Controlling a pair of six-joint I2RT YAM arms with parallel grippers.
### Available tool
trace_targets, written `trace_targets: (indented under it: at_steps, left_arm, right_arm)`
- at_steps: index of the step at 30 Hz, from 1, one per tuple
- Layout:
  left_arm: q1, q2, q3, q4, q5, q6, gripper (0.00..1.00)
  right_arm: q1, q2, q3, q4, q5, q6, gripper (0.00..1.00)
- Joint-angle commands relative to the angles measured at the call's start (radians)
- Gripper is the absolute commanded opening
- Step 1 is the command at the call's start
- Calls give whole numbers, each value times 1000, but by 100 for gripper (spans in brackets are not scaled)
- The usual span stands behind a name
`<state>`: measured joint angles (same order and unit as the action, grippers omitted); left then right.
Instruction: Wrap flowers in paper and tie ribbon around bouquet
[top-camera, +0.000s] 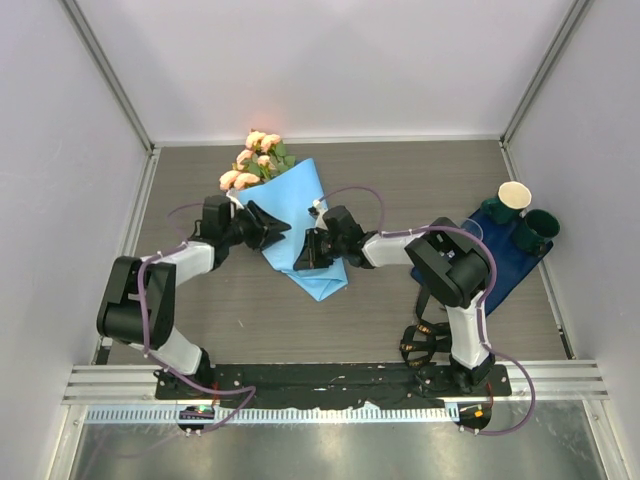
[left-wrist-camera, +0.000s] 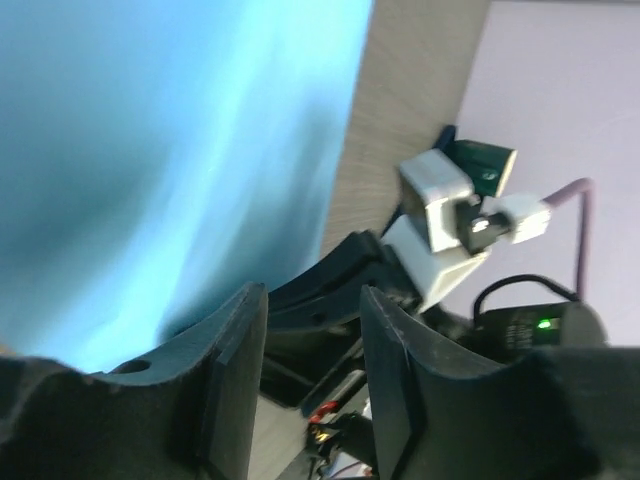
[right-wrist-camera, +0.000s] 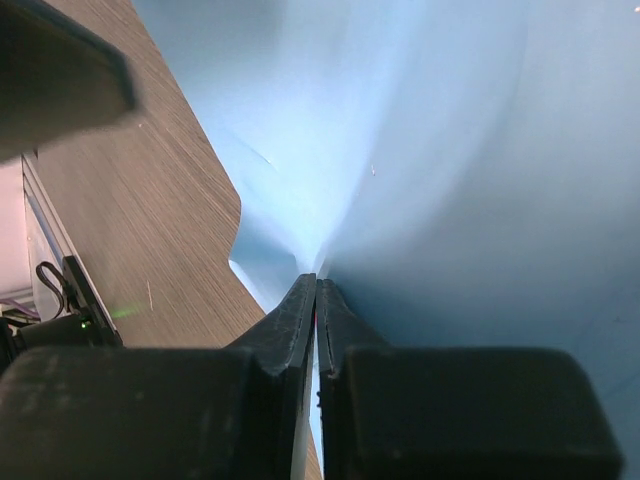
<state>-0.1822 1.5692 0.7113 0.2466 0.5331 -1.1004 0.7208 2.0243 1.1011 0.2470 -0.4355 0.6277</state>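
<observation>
- right jaws: clenched tip to tip, the two fingers (right-wrist-camera: 290, 330) pressed flat together on a fold of the paper (right-wrist-camera: 450, 150), whose creases run into the pinch.
- left jaws: released, the two fingers (left-wrist-camera: 230, 380) standing apart with nothing between them; the paper lies just beside the outer finger.
- one bouquet (top-camera: 300, 215): a single light blue sheet rolled into a cone, lying left of the tabletop (top-camera: 400, 180) centre, wide end toward the far edge, point toward the near edge. the left jaws are at its left side, the right jaws on its right side.
- flowers (top-camera: 255, 160): about six pale pink blooms with green leaves, sticking out of the cone's wide end close to the far edge.
- one ribbon (top-camera: 415, 345): black, lying in loose loops near the near edge, beside the right arm's base, well apart from the bouquet.
- one dark navy mat (top-camera: 515, 262) by the right edge carries two dark green cups (top-camera: 540, 228), one of them cream inside, and what looks like a clear glass.
</observation>
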Motion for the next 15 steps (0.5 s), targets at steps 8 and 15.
trace_targets:
  at_steps: [8,15]
  left_arm:
    - [55,166,7,83,-64,-69,0]
    - [72,225,-21,69,-70,-27,0]
  right_arm:
    - [2,-39,-7,-9,26,4,11]
    - [-89,-116,-61,55,-68,70,17]
